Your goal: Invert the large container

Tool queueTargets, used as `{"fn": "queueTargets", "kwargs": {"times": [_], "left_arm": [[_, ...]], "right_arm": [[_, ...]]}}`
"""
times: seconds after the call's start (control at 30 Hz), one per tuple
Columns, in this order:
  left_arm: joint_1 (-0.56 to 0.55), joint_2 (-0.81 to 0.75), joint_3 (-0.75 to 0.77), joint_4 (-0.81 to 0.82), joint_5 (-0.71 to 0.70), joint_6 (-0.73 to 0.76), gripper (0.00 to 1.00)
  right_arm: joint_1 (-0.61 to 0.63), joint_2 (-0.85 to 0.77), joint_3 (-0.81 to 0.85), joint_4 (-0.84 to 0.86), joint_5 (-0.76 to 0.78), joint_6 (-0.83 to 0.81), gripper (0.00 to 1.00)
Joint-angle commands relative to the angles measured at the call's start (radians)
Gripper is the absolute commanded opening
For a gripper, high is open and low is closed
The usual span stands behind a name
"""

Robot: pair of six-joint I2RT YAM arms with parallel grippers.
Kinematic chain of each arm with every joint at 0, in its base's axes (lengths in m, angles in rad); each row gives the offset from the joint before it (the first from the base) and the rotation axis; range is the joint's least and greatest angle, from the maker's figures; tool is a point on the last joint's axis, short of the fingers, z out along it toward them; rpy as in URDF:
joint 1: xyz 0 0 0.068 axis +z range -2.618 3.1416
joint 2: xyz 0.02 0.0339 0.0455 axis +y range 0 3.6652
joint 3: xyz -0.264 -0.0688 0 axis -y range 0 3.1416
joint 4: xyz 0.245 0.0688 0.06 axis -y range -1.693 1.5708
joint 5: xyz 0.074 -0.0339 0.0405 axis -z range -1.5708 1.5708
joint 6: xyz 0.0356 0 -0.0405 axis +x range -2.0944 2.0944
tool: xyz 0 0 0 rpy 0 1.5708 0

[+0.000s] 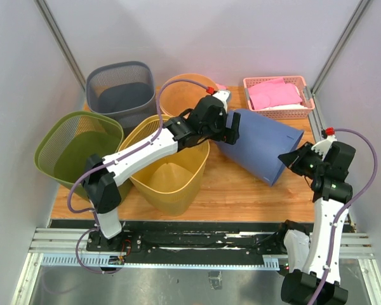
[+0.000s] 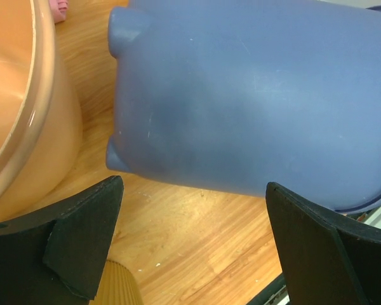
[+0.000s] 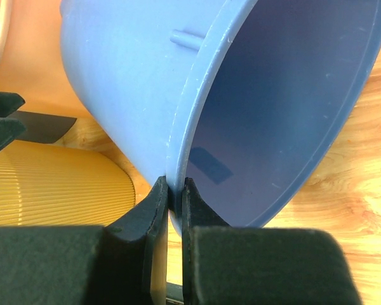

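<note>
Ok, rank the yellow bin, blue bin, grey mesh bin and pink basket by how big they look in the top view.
1. yellow bin
2. blue bin, lying on its side
3. grey mesh bin, close to the blue one and farther back, so that pair is unsure
4. pink basket

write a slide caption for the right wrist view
Right pincer clamped on the rim of the blue bin, tipped on its side over the wooden table, yellow bin alongside.

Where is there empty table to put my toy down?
Bare wood lies at the near edge, between the yellow bin, the tipped blue container and the right gripper. The left is crowded: green bin, grey bin, orange bin.
</note>
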Motion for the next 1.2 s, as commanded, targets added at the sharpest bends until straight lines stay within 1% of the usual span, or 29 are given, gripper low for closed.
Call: {"fn": "queueTargets", "kwargs": {"times": [0.0,0.13,0.27,0.33,0.47,0.53,0.63,0.73,0.9,0.93,1.0,1.1,1.17], "left_arm": [[-0.038,-0.037,0.031,-0.007,-0.053,0.032,0.99],[-0.101,-0.071,0.069,-0.01,-0.132,0.082,0.99],[-0.104,-0.085,0.094,-0.01,-0.122,0.08,0.99],[-0.104,-0.088,0.102,-0.009,-0.108,0.077,0.99],[-0.105,-0.073,0.117,-0.005,-0.07,0.062,0.99],[-0.104,-0.05,0.132,-0.01,-0.068,0.06,0.99],[-0.105,-0.005,0.169,-0.011,-0.071,0.06,0.99],[-0.104,0.059,0.237,-0.011,-0.082,0.066,0.99],[-0.103,0.196,0.431,-0.062,-0.11,0.081,0.99],[-0.103,0.223,0.471,-0.078,-0.112,0.08,0.99],[-0.103,0.258,0.52,-0.09,-0.107,0.073,0.99],[-0.103,0.28,0.549,-0.08,-0.107,0.068,0.99],[-0.102,0.282,0.55,-0.078,-0.103,0.069,0.99]], "right_arm": [[-0.021,0.009,0.012,-0.104,0.135,-0.068,0.0],[-0.021,0.016,0.021,-0.109,0.16,-0.067,0.0],[-0.021,0.012,0.038,-0.132,0.19,-0.084,0.0],[-0.022,0.008,0.039,-0.14,0.201,-0.088,0.1],[-0.021,-0.006,0.054,-0.16,0.22,-0.084,0.32],[-0.021,-0.013,0.073,-0.173,0.233,-0.076,0.4],[-0.021,-0.021,0.101,-0.173,0.253,-0.053,0.48],[-0.022,-0.016,0.126,-0.147,0.263,-0.022,0.54],[-0.022,0.018,0.175,-0.09,0.25,0.009,0.62],[-0.026,0.028,0.18,-0.078,0.244,0.016,0.64],[-0.043,0.052,0.177,-0.026,0.184,0.043,0.67],[-0.085,0.108,0.155,0.056,0.073,0.105,0.68],[-0.133,0.138,0.117,0.137,-0.035,0.17,0.68]]}}
